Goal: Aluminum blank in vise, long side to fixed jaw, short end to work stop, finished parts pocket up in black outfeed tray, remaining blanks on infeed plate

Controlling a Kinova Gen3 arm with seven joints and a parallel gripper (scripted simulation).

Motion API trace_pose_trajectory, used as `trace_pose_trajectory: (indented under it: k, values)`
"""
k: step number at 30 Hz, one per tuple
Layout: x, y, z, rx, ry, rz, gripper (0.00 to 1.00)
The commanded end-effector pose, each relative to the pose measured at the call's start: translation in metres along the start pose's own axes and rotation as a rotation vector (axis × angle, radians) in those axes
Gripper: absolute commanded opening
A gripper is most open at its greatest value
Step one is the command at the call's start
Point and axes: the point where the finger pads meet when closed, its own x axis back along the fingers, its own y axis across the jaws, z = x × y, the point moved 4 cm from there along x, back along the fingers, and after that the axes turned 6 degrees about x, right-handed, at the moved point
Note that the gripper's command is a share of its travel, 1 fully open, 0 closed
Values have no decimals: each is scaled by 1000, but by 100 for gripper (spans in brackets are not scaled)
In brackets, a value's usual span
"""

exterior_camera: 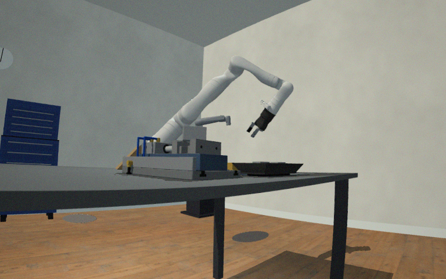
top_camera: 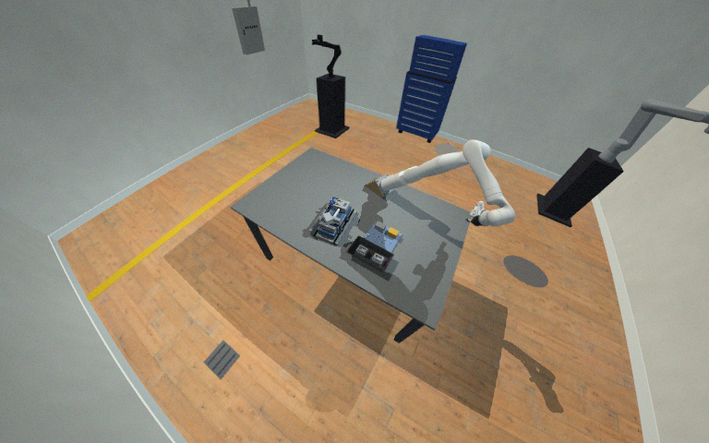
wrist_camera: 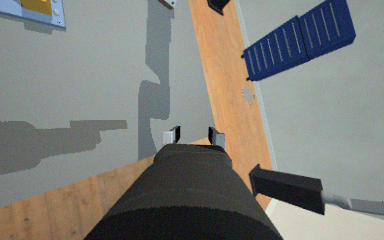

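My gripper [top_camera: 473,220] [exterior_camera: 251,131] [wrist_camera: 194,132] is open and empty, high near the table's right edge in the top view. The vise [top_camera: 326,231] [exterior_camera: 211,162] stands mid-table. A plain gray block [top_camera: 330,216] [exterior_camera: 194,132] sits high at its jaws, rising above the fixed jaw [exterior_camera: 211,147] and looking turned askew; its underside is hidden. The bars and work stop cannot be made out. The infeed plate [top_camera: 380,241] [wrist_camera: 47,19] bears a gray block [top_camera: 379,226] and a yellow block [top_camera: 392,233] [exterior_camera: 232,166] [wrist_camera: 37,6]. The black tray [top_camera: 373,246] [exterior_camera: 263,169] holds two pocketed parts [top_camera: 361,250] [top_camera: 378,257], pockets seemingly up.
The tray stands close beside the infeed plate, with the vise to their left in the top view. Blue hoses [exterior_camera: 141,146] rise at the vise's moving-jaw end. The arm's base bracket [top_camera: 375,187] is at the table's back edge. A blue cabinet [top_camera: 431,86] [wrist_camera: 300,40] stands beyond the table.
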Motion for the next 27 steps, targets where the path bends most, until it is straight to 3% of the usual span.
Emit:
trace_pose_trajectory:
  k: [1,4,18,20,23,25,27]
  values:
    - [11,-25,13,25,-51,58,100]
    - [13,-32,16,35,-67,71,100]
    - [57,-143,114,166,-147,367,100]
    - [57,-143,114,166,-147,367,100]
    - [66,-161,141,194,-146,429,100]
    - [66,-161,141,194,-146,430,100]
    - [71,-171,160,211,-143,469,100]
